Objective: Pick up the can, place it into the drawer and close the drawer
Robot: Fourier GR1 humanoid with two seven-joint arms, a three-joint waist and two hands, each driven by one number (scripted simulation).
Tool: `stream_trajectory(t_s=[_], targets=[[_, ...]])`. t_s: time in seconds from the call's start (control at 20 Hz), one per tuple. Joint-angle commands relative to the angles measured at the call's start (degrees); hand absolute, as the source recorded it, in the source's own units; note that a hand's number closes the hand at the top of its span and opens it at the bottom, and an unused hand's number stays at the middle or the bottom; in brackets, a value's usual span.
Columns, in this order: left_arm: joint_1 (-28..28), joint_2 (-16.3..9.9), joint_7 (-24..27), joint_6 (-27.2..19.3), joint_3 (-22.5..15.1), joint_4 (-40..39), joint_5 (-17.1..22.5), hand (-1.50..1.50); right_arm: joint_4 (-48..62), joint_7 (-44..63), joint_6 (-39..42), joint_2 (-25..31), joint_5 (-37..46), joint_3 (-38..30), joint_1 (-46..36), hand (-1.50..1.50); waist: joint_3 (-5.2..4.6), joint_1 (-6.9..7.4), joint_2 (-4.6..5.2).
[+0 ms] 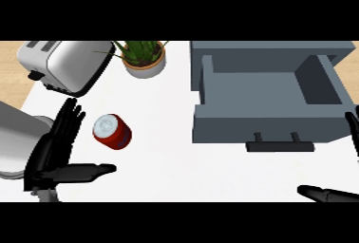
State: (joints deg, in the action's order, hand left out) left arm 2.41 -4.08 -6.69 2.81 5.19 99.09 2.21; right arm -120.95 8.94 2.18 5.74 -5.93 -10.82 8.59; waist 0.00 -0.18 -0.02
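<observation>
A red can (112, 132) with a silver top stands on the white counter (175, 161), left of centre. My left hand (57, 149) is open just left of the can, fingers straight and pointing away, thumb stretched out below the can; it does not touch it. The grey drawer (270, 114) at the right is pulled open and holds nothing, its dark handle (280, 146) facing me. Only the fingertips and thumb of my right hand (329, 193) show at the lower right edge, spread open and away from the can.
A silver toaster (63, 64) sits at the back left. A potted plant (145, 57) stands behind the can, between toaster and drawer. A grey rounded object (17, 137) lies at the far left edge beside my left hand.
</observation>
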Motion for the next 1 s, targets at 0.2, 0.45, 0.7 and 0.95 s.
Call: stream_trajectory(t_s=[0.2,0.45,0.7,0.95], targets=[[-1.3,0.4,8.6,-2.2,1.5,-11.1,-2.8,-1.5,-4.2,1.6,0.2,-1.8,1.9,1.1,2.1,-1.5,-0.01,0.03,-0.01],[-5.1,3.6,17.1,-5.7,1.1,-25.0,-5.4,-1.5,-6.1,1.9,0.8,-1.9,-0.3,-0.7,3.6,-1.5,-0.02,-0.28,0.02],[-7.4,-1.0,24.2,-0.6,6.1,-35.3,-1.5,-1.5,-9.4,7.4,0.6,-0.7,0.7,-0.5,1.6,-1.5,-0.05,-0.26,0.08],[-8.1,0.2,25.8,-3.2,5.3,-38.8,-2.7,-1.5,-8.2,2.4,5.0,-1.4,-3.4,-5.1,6.5,-1.5,-0.01,-0.23,0.0]])
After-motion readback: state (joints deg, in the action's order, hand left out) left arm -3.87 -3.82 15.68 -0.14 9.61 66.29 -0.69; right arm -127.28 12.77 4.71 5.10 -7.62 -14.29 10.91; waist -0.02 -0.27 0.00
